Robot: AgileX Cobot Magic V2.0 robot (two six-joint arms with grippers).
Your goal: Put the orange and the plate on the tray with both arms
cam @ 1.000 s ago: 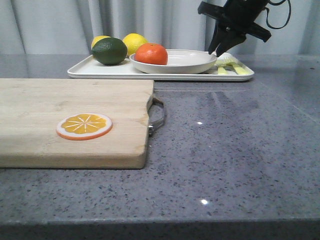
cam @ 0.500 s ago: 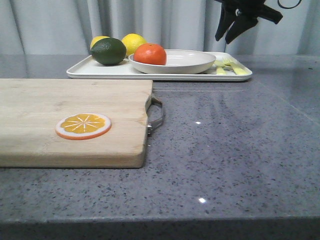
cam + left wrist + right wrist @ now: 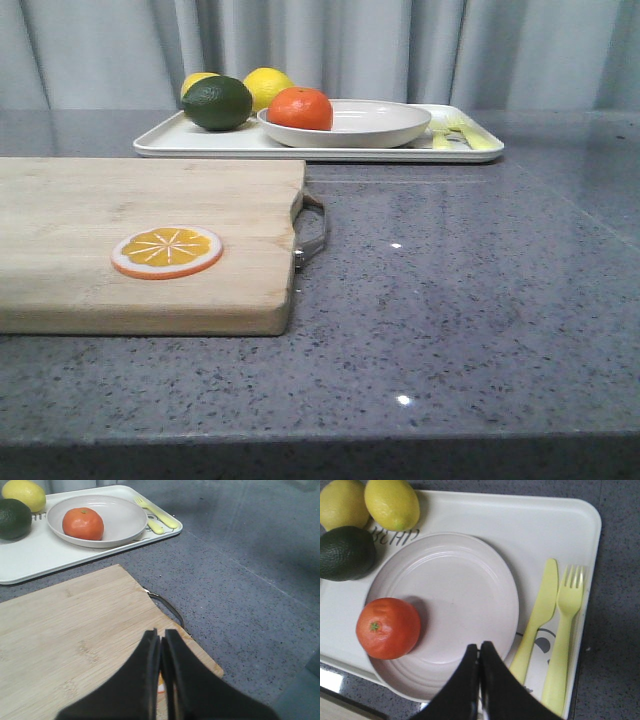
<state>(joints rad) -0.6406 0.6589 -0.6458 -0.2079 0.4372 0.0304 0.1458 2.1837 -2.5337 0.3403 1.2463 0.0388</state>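
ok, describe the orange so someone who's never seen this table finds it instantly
Find the white rectangular tray at the far side of the grey counter; a shallow off-white plate sits on it. The orange rests in that plate, near its edge. It is the only round reddish-orange fruit, unlike the yellow lemons and dark green avocado beside the plate.

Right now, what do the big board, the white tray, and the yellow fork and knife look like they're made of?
The cutting board looks like pale unfinished wood: grain lines show, with a metal loop handle. The tray looks like smooth matte plastic or melamine, though ceramic can't be excluded. The fork and knife look like soft-sheened plastic, uniformly pale yellow.
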